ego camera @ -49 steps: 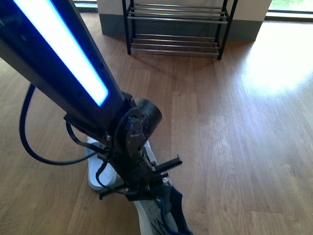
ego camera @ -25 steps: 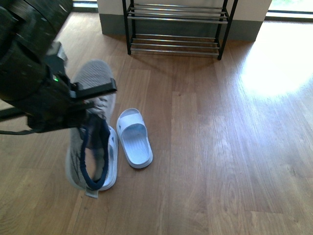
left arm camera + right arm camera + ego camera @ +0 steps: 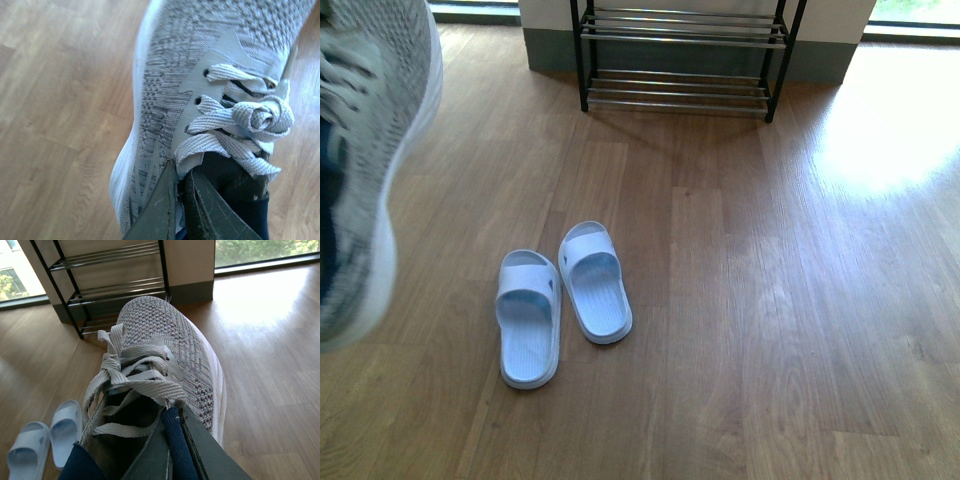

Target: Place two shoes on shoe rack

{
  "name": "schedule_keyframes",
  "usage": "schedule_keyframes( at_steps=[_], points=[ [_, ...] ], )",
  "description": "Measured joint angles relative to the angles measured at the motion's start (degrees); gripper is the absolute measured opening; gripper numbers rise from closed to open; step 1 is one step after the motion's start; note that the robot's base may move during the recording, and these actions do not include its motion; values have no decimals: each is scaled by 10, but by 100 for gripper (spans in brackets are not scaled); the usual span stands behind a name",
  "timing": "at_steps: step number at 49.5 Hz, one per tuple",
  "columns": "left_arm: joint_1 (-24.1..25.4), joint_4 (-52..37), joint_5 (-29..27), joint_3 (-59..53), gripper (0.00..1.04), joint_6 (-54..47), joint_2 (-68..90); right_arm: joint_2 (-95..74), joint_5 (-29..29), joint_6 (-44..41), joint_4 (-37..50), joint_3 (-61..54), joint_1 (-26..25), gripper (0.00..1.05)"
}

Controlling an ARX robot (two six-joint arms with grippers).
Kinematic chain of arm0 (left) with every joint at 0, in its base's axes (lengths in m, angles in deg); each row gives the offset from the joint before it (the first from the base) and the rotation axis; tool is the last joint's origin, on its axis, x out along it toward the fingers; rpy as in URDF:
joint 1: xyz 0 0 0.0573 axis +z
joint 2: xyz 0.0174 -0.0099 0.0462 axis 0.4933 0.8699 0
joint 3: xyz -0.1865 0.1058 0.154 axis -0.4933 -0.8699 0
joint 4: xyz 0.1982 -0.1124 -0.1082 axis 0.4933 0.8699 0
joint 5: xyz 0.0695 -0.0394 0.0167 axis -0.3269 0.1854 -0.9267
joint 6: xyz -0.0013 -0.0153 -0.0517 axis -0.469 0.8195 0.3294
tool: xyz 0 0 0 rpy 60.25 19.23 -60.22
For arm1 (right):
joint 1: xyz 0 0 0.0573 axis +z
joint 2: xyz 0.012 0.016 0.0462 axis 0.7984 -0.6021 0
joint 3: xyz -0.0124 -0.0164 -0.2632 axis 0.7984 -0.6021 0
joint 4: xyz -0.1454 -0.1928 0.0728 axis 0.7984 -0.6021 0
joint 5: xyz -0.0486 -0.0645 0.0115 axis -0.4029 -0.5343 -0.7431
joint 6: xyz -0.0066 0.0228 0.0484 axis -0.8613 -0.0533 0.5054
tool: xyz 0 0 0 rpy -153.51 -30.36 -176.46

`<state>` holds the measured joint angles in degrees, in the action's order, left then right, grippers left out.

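Right wrist view: right gripper [image 3: 174,415] pinches a grey knit sneaker [image 3: 165,325] by its navy collar, likely light and floppy there; left gripper [image 3: 181,172] pinches the other sneaker [image 3: 165,65] likewise.

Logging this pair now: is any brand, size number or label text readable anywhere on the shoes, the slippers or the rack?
None readable in any view.
The first grey sneaker: knit, laces and overlay show no logo or lettering.
The second grey sneaker: likewise, nothing printed shows.
The white slippers: look plain; any moulded marks are too small to tell.
The shoe rack: no label.
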<state>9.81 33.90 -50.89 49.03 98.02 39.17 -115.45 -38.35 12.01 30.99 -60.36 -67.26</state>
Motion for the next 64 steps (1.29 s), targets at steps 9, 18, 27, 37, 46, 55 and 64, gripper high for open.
schedule_keyframes(
  at_steps=[9, 18, 27, 37, 46, 55, 64],
  points=[
    [-38, 58, -57, -18, 2, -6, -122, 0, 0, 0, 0, 0, 0, 1],
    [-108, 136, -172, -65, 2, 11, -238, 0, 0, 0, 0, 0, 0, 1],
    [-126, 136, -253, -107, 2, -7, -360, 0, 0, 0, 0, 0, 0, 1],
    [-112, 108, -280, -142, 2, -42, -417, 0, 0, 0, 0, 0, 0, 1],
    [-89, 59, -267, -155, 2, -79, -418, 0, 0, 0, 0, 0, 0, 1],
    [-81, 45, -261, -159, 2, -100, -417, 0, 0, 0, 0, 0, 0, 1],
    [-79, 44, -261, -162, 2, -101, -417, 0, 0, 0, 0, 0, 0, 1]
  ],
)
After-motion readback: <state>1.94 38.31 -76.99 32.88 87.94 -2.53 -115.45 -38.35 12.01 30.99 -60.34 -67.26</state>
